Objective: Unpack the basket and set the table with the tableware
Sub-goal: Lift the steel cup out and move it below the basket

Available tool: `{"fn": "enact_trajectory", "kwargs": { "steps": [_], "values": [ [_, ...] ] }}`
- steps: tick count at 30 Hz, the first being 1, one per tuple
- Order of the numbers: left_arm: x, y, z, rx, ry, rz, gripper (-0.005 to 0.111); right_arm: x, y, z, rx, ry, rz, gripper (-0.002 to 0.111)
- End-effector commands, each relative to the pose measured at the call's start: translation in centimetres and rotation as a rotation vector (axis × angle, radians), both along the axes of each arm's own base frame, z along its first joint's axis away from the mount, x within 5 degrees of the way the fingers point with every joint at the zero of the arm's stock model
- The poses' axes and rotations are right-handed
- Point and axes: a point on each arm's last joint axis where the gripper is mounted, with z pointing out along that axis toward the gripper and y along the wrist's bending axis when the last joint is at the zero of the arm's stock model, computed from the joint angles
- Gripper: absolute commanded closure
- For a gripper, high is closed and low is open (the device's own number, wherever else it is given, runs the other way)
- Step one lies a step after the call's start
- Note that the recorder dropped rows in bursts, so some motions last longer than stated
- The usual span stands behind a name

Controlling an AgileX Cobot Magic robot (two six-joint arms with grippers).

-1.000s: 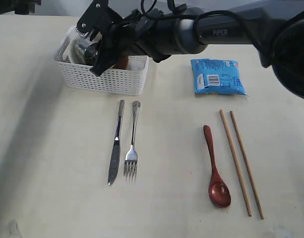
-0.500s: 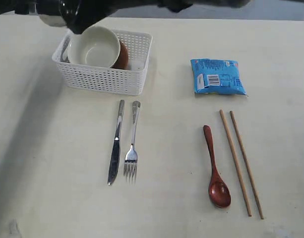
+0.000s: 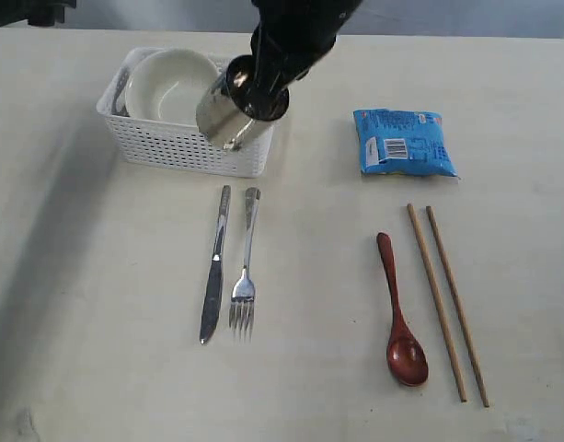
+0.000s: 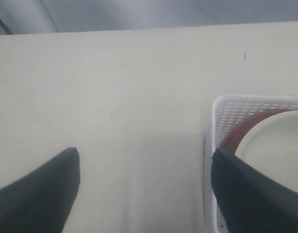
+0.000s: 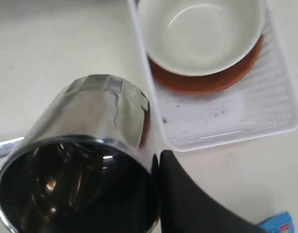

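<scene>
Jaws of the right gripper (image 3: 260,83) clamp the tilted steel cup (image 3: 228,118) by the basket (image 3: 162,147) at upper centre, while the left gripper (image 4: 144,162) gapes wide, empty.

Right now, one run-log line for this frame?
right end effector: shut on cup by basket | left end effector: open | basket: bowl, plate | table: knife, fork, spoon, chopsticks

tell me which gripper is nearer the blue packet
Right. The right gripper, holding the cup, hangs over the basket corner facing the packet; the left gripper sits off the basket's far, bowl end.
</scene>
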Motion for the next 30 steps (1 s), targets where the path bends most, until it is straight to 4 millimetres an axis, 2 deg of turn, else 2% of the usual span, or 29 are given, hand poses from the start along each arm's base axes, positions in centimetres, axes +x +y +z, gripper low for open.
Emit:
{"fn": "enact_trajectory", "kwargs": {
  "steps": [1,5,8,12,18,24,30],
  "values": [
    [-0.3,0.1,0.1,-0.006,0.010,0.008,0.036,-1.8,1.8,-1.4,-0.137,0.059,0.092,0.109],
    [-0.4,0.1,0.0,0.000,0.024,0.005,0.036,-2.2,4.1,-2.7,-0.285,0.064,0.157,0.109],
    [-0.5,0.1,-0.1,0.001,0.035,0.007,0.036,-1.5,5.0,-4.2,-0.388,0.094,0.177,0.109],
    [-0.5,0.1,-0.1,0.001,0.039,0.008,0.036,0.0,6.3,-6.2,-0.414,0.100,0.171,0.109],
    [-0.5,0.1,-0.1,0.001,0.039,0.008,0.036,1.4,6.5,-7.6,-0.474,0.064,0.160,0.109],
    [-0.5,0.1,-0.1,0.001,0.037,0.008,0.036,2.8,7.2,-7.9,-0.405,-0.055,0.113,0.109],
    [-0.5,0.1,-0.1,0.001,0.037,0.008,0.036,3.6,7.2,-8.8,-0.406,-0.079,0.095,0.109]
  ]
}}
